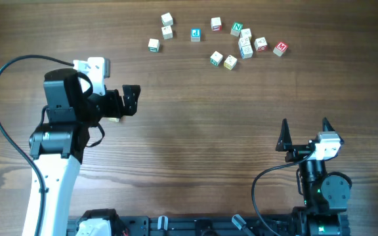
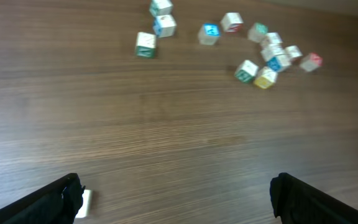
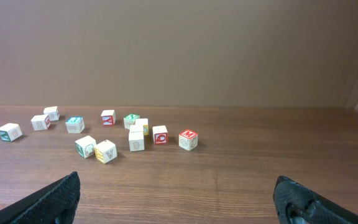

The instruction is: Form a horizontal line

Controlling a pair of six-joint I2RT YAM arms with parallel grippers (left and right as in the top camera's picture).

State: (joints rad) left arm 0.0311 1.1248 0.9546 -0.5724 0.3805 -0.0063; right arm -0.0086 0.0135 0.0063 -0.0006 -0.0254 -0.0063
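Note:
Several small cream letter cubes point(image 1: 216, 58) lie scattered at the far middle of the table; they also show in the left wrist view point(image 2: 246, 70) and the right wrist view point(image 3: 105, 150). Three of them point(image 1: 245, 43) touch in a short clump running front to back. No horizontal line of cubes is in view. One cream cube point(image 1: 113, 119) lies apart, right beside a finger of my left gripper point(image 1: 125, 103); it also shows in the left wrist view point(image 2: 83, 203). The left gripper point(image 2: 176, 200) is open and empty. My right gripper point(image 1: 305, 131) point(image 3: 179, 198) is open and empty, well short of the cubes.
The wooden table point(image 1: 202, 144) is bare between the grippers and the cube cluster. A black cable point(image 1: 5, 72) loops left of the left arm. The arm bases stand at the near edge. A plain wall rises behind the table in the right wrist view point(image 3: 179, 50).

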